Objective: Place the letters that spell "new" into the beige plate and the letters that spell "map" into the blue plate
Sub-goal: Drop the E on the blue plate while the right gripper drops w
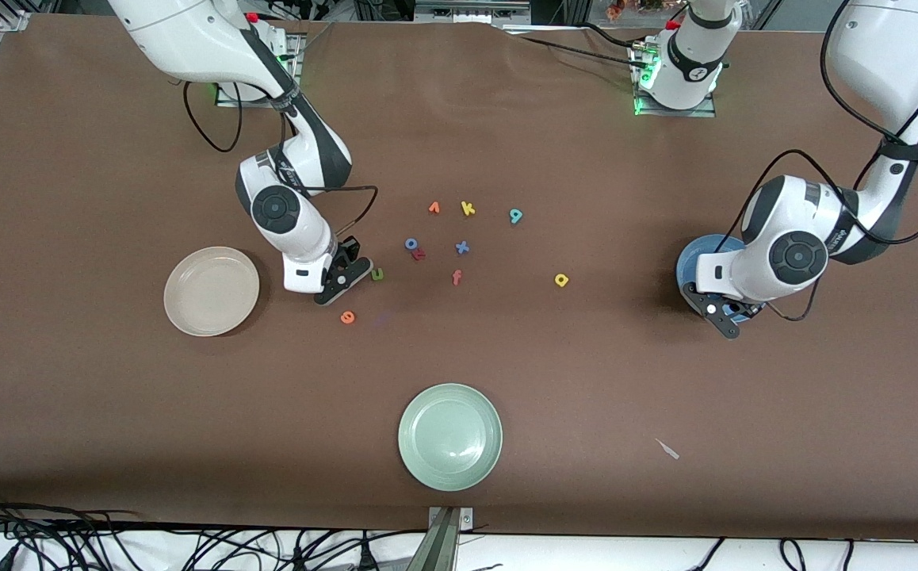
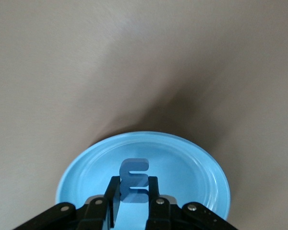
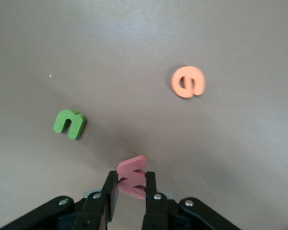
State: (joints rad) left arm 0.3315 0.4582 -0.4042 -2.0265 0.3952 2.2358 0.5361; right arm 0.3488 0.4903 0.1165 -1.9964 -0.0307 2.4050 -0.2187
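My right gripper (image 3: 131, 180) is shut on the pinkish-red "w" (image 3: 133, 167), low over the table beside the green "n" (image 3: 69, 123) and the orange "e" (image 3: 188, 82). In the front view this gripper (image 1: 346, 279) stands between the beige plate (image 1: 212, 291) and the "n" (image 1: 377, 274), with the "e" (image 1: 347, 317) nearer the camera. My left gripper (image 2: 134, 189) is shut on the blue "m" (image 2: 134, 178) just above the blue plate (image 2: 187, 160). The left arm hides most of that plate (image 1: 701, 258). The yellow looped letter (image 1: 561, 279) and the teal "9"-like letter (image 1: 515, 216) lie mid-table.
Other letters lie mid-table: an orange one (image 1: 434, 208), the yellow "k" (image 1: 468, 208), the blue "o" (image 1: 411, 244), a dark-red one (image 1: 418, 254), the blue "x" (image 1: 462, 247) and the pink "f" (image 1: 457, 277). A pale green plate (image 1: 450, 436) sits near the front edge.
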